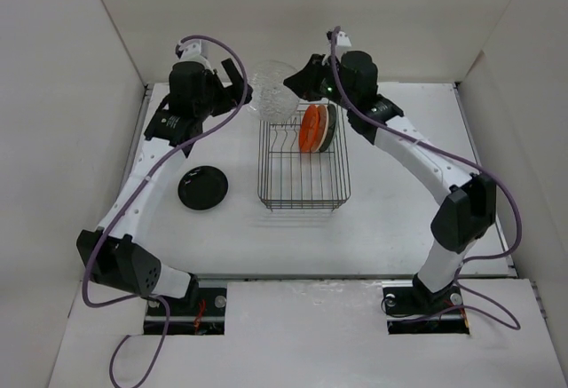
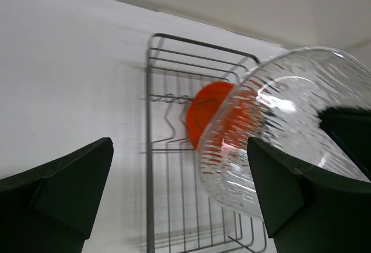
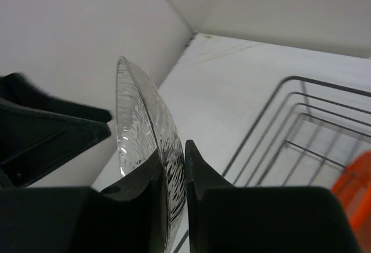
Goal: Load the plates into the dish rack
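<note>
My right gripper (image 1: 297, 82) (image 3: 174, 154) is shut on the rim of the clear textured glass plate (image 1: 273, 92) (image 3: 136, 120) and holds it on edge above the far left corner of the black wire dish rack (image 1: 303, 206) (image 3: 272, 108). My left gripper (image 1: 235, 82) (image 2: 178, 149) is open and empty just left of the glass plate (image 2: 278, 137). The orange plate (image 1: 311, 128) (image 2: 206, 111) stands upright in the rack (image 2: 152, 149) with the dark teal plate (image 1: 327, 129) behind it. The glossy black plate (image 1: 203, 187) lies flat on the table, left of the rack. The cream plate stands between the orange and dark teal plates.
White walls enclose the table on the left, back and right. The near half of the rack holds only bare divider prongs (image 1: 293, 153).
</note>
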